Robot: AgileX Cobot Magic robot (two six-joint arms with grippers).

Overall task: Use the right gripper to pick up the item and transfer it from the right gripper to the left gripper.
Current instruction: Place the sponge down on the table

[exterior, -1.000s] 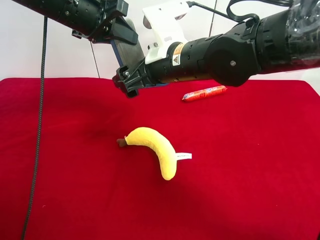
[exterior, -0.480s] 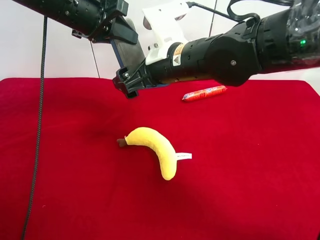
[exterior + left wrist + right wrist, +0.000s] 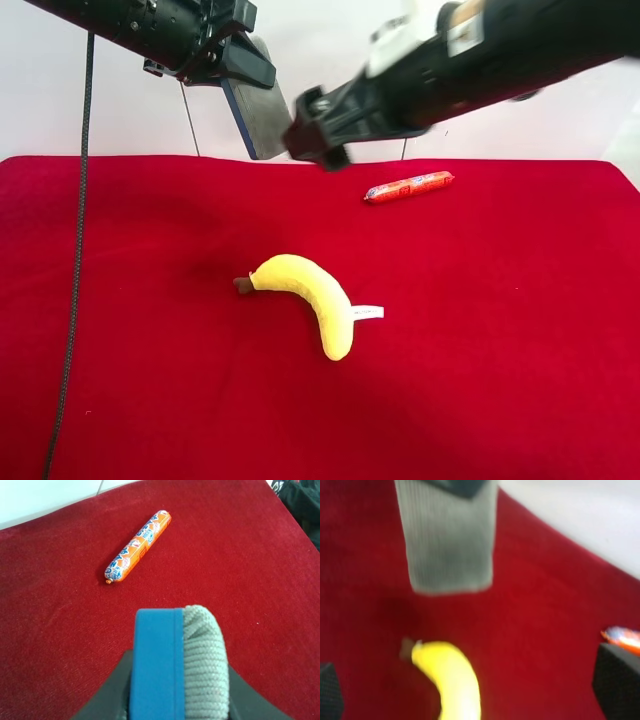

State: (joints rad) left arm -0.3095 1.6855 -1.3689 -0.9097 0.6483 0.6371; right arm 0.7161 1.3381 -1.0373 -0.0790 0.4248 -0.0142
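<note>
The item (image 3: 258,120), a grey felt pad with a blue base, hangs above the red table at the back left, edge-on and tilted. My left gripper (image 3: 235,65), all black, is shut on its upper end. In the left wrist view the black fingers (image 3: 107,695) clamp both sides of the item (image 3: 177,665). My right gripper (image 3: 312,135) hovers just right of the pad, apart from it, open with nothing in it. In the right wrist view the item (image 3: 447,545) hangs ahead, and a wide-spread fingertip (image 3: 617,675) shows at the frame edge.
A yellow plush banana (image 3: 310,295) lies mid-table on the red cloth (image 3: 500,350). A red-orange sausage stick (image 3: 408,187) lies at the back right. A thin black cable (image 3: 75,270) hangs down along the view's left side.
The right arm has pulled away from the item, rising and moving toward the view's right. The item stays in the left gripper, which has not moved.
</note>
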